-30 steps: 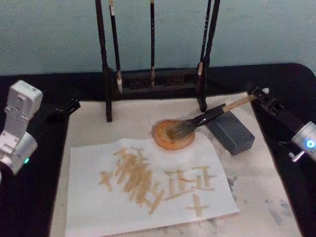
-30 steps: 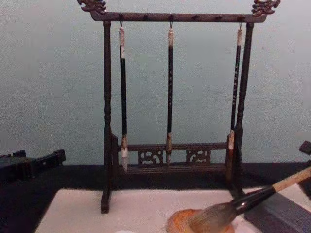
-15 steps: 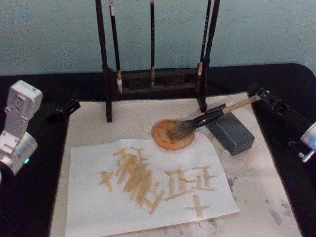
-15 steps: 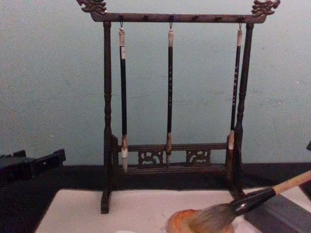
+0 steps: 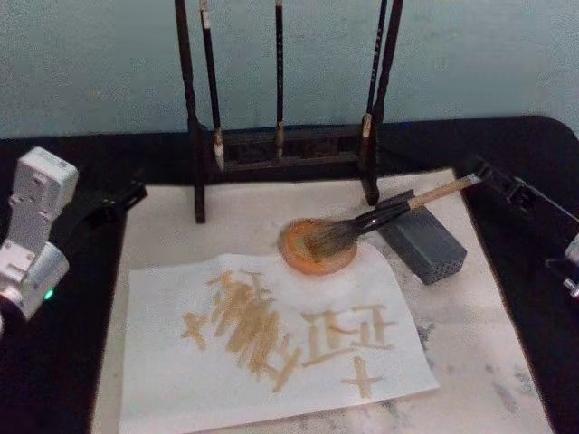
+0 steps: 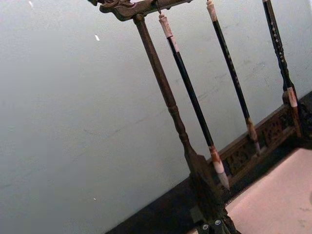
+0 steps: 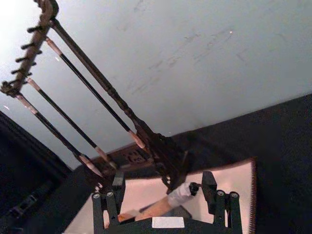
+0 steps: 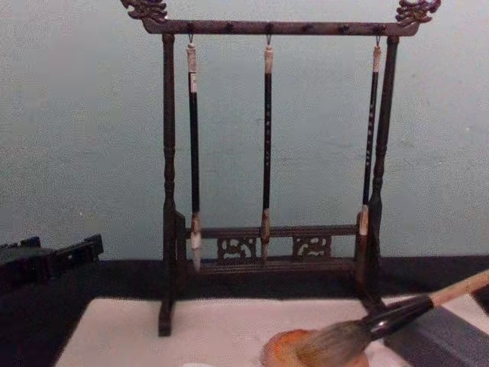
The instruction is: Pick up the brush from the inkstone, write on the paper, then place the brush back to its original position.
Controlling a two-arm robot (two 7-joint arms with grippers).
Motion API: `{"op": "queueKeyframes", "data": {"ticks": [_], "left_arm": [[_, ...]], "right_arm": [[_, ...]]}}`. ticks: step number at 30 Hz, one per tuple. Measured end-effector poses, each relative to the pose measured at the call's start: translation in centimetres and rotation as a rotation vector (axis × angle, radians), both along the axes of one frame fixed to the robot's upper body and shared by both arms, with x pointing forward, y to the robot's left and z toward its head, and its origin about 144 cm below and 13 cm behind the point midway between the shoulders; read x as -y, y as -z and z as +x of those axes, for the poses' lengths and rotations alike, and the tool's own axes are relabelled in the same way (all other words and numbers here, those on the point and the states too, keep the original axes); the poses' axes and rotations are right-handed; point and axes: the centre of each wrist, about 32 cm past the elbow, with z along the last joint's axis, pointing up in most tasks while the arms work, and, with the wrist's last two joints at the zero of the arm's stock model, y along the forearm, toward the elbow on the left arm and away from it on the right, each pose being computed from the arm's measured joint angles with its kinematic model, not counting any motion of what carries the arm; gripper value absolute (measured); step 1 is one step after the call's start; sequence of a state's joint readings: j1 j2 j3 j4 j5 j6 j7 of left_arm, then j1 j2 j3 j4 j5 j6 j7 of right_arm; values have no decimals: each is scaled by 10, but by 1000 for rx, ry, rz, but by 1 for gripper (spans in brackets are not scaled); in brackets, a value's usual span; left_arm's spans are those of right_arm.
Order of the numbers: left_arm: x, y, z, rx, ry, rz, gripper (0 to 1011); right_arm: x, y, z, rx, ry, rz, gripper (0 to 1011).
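1. Head view: the large calligraphy brush with bushy grey-brown bristles, black ferrule and tan wooden handle (image 5: pixel 380 217) lies tilted, its bristles resting on the round orange inkstone (image 5: pixel 317 246) and its ferrule propped on the grey rectangular block (image 5: pixel 422 242).
2. Head view: the right gripper (image 5: pixel 493 176) sits at the white end cap of the brush handle, with the brush extending away from the jaws toward the inkstone. The jaws are released and stand on either side of the cap.
3. Head view: the large off-white rectangular paper sheet (image 5: pixel 271 348) lies on the white felt mat (image 5: pixel 479 362), well apart from the right jaws, and carries tan brush strokes.
4. Head view: the left gripper (image 5: pixel 122 197) rests at the mat's left edge, well apart from the brush. Whether its jaws are released or clenched cannot be told.
5. Left wrist view: the dark wooden brush rack (image 6: pixel 165 92) stands ahead of the left jaws with three thin dark brushes (image 6: pixel 195 105) hanging from it.
6. Right wrist view: the black right fingers (image 7: pixel 117 187) stand spread, and the brush's white end cap lies between them, nearer one finger. Contact with the cap cannot be confirmed. The rack stands beyond the jaws.
7. Chest view: the brush enters from the right, bristles down on the inkstone, in front of the rack. The left gripper shows dark at the left edge, far from the brush.
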State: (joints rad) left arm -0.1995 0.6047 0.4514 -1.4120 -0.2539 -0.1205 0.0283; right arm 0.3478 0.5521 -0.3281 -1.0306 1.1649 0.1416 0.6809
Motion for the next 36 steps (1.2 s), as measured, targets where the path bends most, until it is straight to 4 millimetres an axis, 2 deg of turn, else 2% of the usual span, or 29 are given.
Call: {"op": "queueKeyframes", "data": {"ticks": [13, 22, 29, 36], "left_arm": [[0, 0, 0, 0, 0, 0, 1002], [0, 0, 0, 0, 0, 0, 1002], [0, 0, 0, 0, 0, 0, 1002], [0, 0, 0, 0, 0, 0, 1002]], "right_arm": [[12, -7, -7, 11, 62, -80, 1008], [14, -20, -19, 76, 89, -174, 1008], [6, -33, -30, 145, 81, -272, 1008], [-15, -53, -48, 260, 43, -448, 1008]]}}
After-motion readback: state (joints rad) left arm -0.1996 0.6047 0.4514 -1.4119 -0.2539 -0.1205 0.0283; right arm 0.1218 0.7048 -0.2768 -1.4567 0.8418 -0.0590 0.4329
